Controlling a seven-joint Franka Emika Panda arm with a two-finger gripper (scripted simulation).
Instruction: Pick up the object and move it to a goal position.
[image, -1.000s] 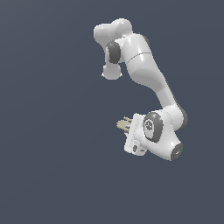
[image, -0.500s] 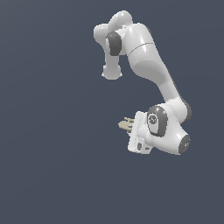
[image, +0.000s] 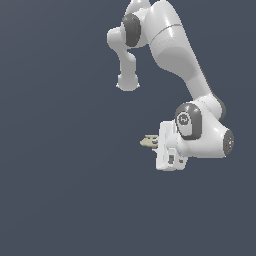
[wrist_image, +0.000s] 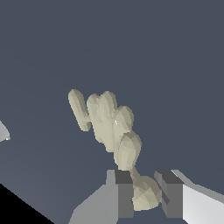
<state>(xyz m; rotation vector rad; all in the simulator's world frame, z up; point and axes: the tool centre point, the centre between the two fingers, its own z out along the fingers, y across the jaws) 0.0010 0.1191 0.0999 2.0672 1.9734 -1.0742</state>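
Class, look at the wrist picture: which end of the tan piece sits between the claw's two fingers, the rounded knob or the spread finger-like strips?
The rounded knob; the strips fan out beyond the claw.

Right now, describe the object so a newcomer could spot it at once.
Follow the white arm down to its gripper. The object sticks out from between the fingers, held by one rounded end. It is the only tan thing: small, lumpy, with finger-like lobes.
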